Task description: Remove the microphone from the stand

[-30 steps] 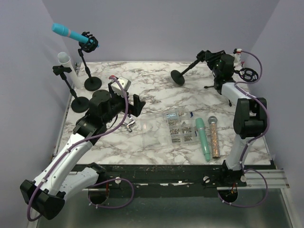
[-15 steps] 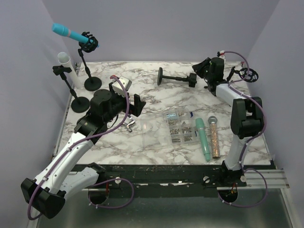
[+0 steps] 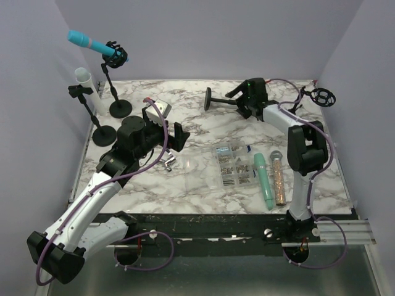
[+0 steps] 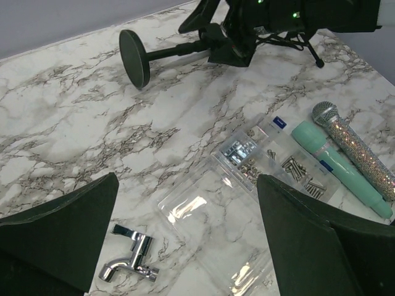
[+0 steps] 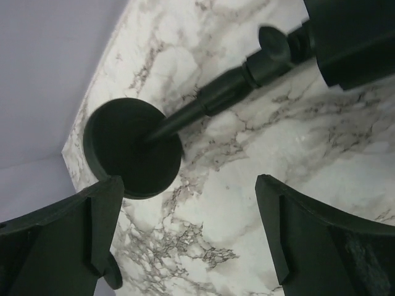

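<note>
Right wrist view showed the right hand (image 5: 188, 185) with its fingers spread wide and only the marble table (image 5: 247, 203) between them. Just ahead of its fingertips a black stand (image 5: 210, 98) lay on its side, the round base up on edge toward the hand's left finger and the rod running off past its right finger. From above, the hand overlapped the rod's upper end, and I could not tell whether they touched. The left hand (image 4: 186, 179) was open too, gripping nothing, above a clear box (image 4: 259, 163) of small hardware. A metal tap fitting (image 4: 129, 262) lay near its left finger. Off to its right a teal microphone (image 4: 336, 166) and a glittered microphone (image 4: 358, 157) lay side by side on the table. Well behind the left hand, and well apart from both hands, a cyan microphone (image 3: 86, 42) sat tilted in the clip of an upright stand (image 3: 114, 86). A white microphone (image 3: 83, 79) stood behind a second stand (image 3: 92, 114) just beside it.
</note>
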`<state>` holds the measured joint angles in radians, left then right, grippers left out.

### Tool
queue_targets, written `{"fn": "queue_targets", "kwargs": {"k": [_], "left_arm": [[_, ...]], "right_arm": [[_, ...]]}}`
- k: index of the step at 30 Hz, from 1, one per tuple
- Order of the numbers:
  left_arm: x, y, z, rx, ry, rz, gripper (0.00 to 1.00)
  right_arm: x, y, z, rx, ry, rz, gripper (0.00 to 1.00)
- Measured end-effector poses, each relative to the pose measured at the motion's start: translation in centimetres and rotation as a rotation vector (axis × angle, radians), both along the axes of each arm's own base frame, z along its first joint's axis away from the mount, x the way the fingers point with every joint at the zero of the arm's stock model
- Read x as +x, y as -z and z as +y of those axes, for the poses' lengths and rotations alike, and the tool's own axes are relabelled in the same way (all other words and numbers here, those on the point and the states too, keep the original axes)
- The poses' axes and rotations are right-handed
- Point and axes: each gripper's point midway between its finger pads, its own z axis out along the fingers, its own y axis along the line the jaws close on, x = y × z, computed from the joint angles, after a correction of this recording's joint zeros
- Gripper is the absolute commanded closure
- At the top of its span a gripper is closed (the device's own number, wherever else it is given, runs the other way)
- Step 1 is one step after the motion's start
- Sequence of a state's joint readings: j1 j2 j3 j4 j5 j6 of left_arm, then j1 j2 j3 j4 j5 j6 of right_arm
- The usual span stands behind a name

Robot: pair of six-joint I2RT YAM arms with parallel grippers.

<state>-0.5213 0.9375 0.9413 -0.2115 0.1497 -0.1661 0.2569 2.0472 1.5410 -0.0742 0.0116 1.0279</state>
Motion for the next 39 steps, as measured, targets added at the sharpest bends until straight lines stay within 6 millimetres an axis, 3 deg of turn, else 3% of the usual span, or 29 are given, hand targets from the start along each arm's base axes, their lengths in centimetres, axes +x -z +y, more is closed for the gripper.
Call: {"fn": "queue_targets", "kwargs": {"k": [4,8,15,19,20,24,27,29,35,39], "left_arm": [[0.0,0.0,0.0,-0.001,0.000,0.000,0.02],[0.0,-0.1,0.0,-0.001,0.000,-0.001,0.02],[-0.1,-0.2,0.0,-0.004,0.001,-0.004,0.02],[-0.1,-0.2,0.0,-0.005,0.001,-0.004,0.01],[-0.1,-0.2,0.0,-0.005,0.001,-0.004,0.01],[-0.1,-0.2,0.0,-0.005,0.001,-0.005,0.02],[-0.1,-0.2,0.0,-0.005,0.001,-0.004,0.01],[-0.1,-0.2,0.0,-0.005,0.001,-0.004,0.01],[-0.1,-0.2,0.0,-0.005,0.001,-0.004,0.02],[-0.1,-0.2,0.0,-0.005,0.001,-0.004,0.01]], "right_arm": [[-0.9,4.1,1.8,0.088,0.089,0.140,0.04],[-0.9,7.0,1.0,0.125,0.236,0.227,0.04],[2.6,7.3,0.8,0.212,0.379,0.220,0.09],[4.6,7.3,1.3,0.266,0.411,0.206,0.23],[5.1,7.3,1.4,0.275,0.418,0.202,0.33],[5.9,8.1,1.3,0.272,0.440,0.200,0.54],[6.0,8.3,1.1,0.256,0.443,0.193,0.88],[6.7,7.6,1.1,0.264,0.441,0.158,0.97],[7.0,6.5,1.1,0.195,0.352,0.056,0.99],[6.6,4.5,0.8,0.088,0.244,-0.073,0.99]]}}
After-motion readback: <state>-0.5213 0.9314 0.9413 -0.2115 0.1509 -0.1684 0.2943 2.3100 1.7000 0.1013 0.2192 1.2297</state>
